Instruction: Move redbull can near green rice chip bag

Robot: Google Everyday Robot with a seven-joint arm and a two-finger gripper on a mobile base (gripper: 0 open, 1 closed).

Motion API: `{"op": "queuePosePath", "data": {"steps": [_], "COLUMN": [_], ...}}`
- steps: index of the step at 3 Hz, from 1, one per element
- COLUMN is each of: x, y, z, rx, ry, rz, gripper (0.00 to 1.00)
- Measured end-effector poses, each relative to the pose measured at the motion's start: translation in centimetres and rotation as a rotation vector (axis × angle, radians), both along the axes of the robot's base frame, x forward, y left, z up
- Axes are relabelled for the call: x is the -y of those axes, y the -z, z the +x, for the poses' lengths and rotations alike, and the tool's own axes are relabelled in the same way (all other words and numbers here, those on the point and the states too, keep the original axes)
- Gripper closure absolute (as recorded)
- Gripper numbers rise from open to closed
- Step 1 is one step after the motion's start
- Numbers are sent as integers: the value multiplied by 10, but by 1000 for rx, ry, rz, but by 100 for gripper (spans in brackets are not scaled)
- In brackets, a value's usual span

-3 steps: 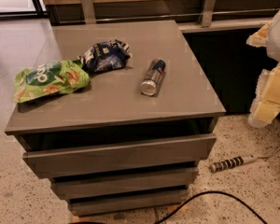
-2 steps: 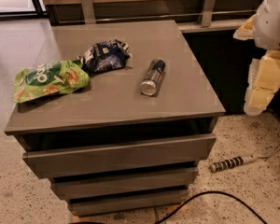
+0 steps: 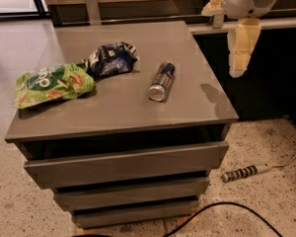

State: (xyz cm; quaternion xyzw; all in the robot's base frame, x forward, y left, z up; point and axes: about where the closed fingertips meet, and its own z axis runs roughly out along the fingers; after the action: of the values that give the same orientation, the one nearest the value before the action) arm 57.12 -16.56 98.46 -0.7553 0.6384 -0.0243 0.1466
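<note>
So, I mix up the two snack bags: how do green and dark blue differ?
The green rice chip bag is bright green with chip pictures; the dark blue bag is navy and white. The green one is longer and flatter; the blue one smaller and crumpled. Both lie on the cabinet top, left of the redbull can. The gripper hangs beyond its right rear corner.
</note>
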Motion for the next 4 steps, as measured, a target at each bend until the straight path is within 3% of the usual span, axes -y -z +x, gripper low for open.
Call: {"op": "queuePosePath", "data": {"steps": [1, 2, 3, 4], "x": [-18, -27, -33, -39], "y": [9, 21, 21, 29], "z": [60, 104, 111, 113], "rx": [63, 131, 159, 177], "ry": [-222, -377, -369, -478], "rz": [39, 46, 66, 91], "gripper": [0, 0, 0, 0]}}
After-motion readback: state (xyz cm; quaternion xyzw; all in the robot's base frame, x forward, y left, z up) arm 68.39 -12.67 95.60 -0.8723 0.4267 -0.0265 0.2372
